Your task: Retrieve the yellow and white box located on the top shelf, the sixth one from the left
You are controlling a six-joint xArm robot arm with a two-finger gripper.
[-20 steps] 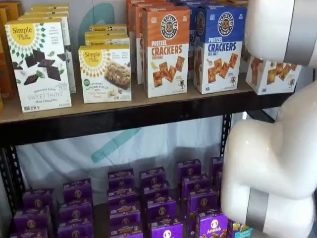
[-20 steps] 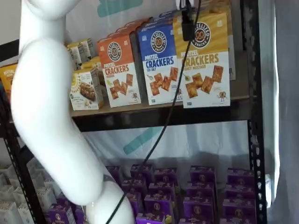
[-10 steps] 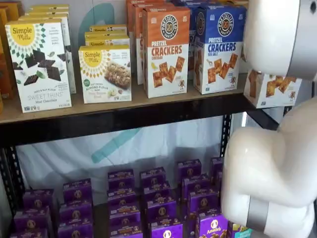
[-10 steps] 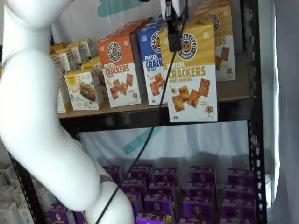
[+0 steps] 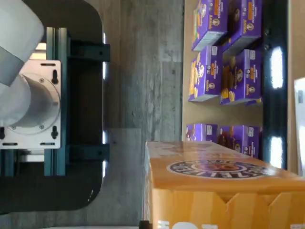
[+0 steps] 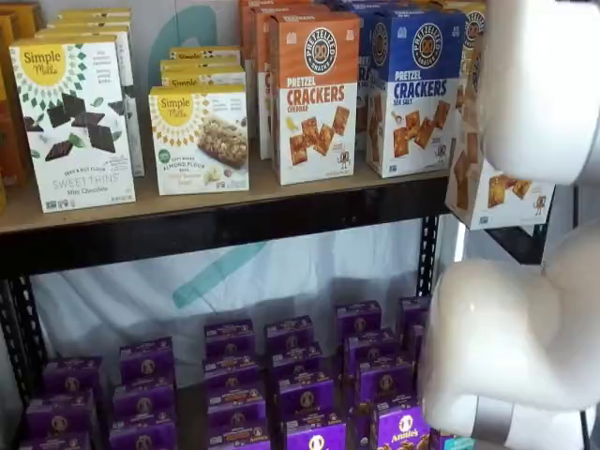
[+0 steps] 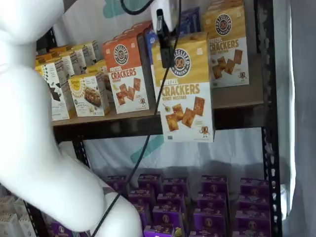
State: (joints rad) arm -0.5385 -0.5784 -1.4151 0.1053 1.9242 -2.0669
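The yellow and white box [image 7: 185, 89] hangs in the air in front of the top shelf [image 7: 123, 127], clear of the board and lower than its neighbours. My gripper [image 7: 165, 39] is shut on the box's top edge; one black finger [image 7: 161, 29] shows against the carton. In a shelf view the box [image 6: 492, 192] is half hidden behind my white arm, past the right end of the top shelf [image 6: 234, 225]. The wrist view looks onto the box's yellow top [image 5: 219, 176] with its round logo.
An orange-topped cracker box [image 6: 314, 94], a blue-topped one [image 6: 412, 89] and Simple Mills boxes [image 6: 70, 122] stand on the top shelf. Another yellow box [image 7: 227, 44] stays at the right end. Purple boxes [image 6: 281, 375] fill the lower shelf. My arm [image 7: 39, 123] and cable [image 7: 143, 148] hang in front.
The gripper has drawn the yellow and white box out of its row, away from the shelf and somewhat lower. The arm has swung with it. The grip is unchanged.
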